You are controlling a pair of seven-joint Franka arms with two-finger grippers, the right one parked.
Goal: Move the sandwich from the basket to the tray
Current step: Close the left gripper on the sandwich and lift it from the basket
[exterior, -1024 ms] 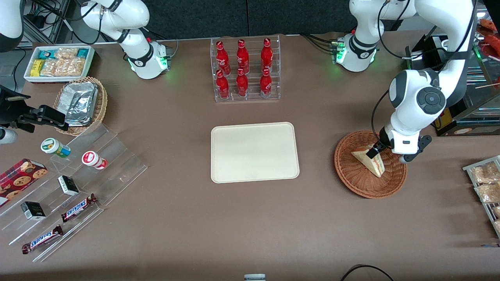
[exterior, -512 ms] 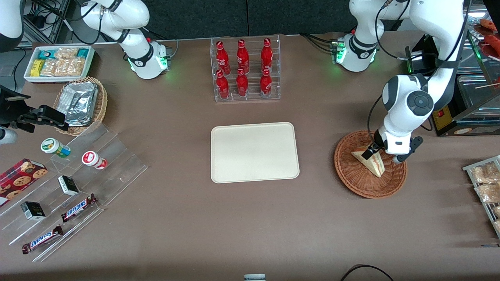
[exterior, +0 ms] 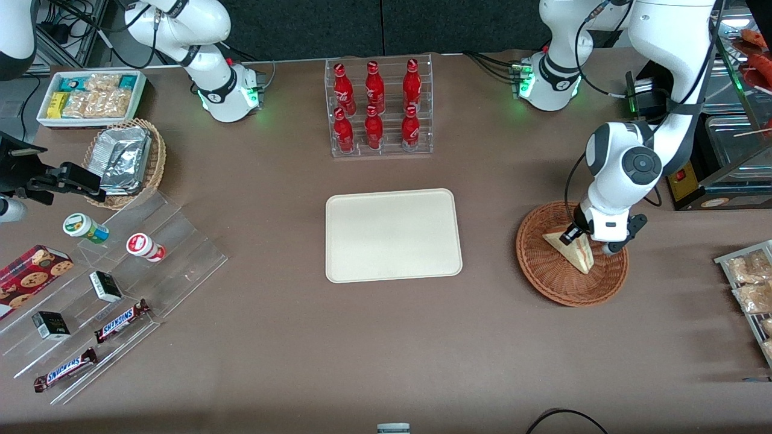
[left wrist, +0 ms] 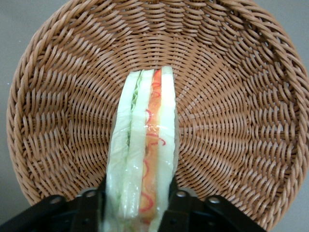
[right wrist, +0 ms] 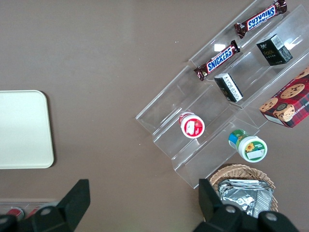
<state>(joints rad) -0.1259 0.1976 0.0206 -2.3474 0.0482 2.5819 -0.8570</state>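
Observation:
The sandwich [exterior: 580, 254], a white-bread wedge with red-orange and green layers, lies in the round reddish-brown basket [exterior: 543, 274] toward the working arm's end of the table. My left gripper [exterior: 573, 236] is down in the basket at the wedge's wide end. In the left wrist view the sandwich [left wrist: 145, 140] runs straight out from the gripper [left wrist: 137, 212] across the basket's weave [left wrist: 231, 96], and a black finger presses flush against each bread face. The sandwich still rests on the wicker. The cream tray [exterior: 392, 235] lies bare at the table's middle, beside the basket.
A clear rack of red bottles [exterior: 377, 108] stands farther from the front camera than the tray. Snack packets on a rack [exterior: 751, 283] sit at the working arm's end. Toward the parked arm's end are a clear stepped stand [exterior: 120, 277], a foil-packet basket [exterior: 123, 160] and a white bin [exterior: 90, 96].
The left arm has come lower over the basket and its gripper has slid slightly along the sandwich's wide end. The sandwich has not moved.

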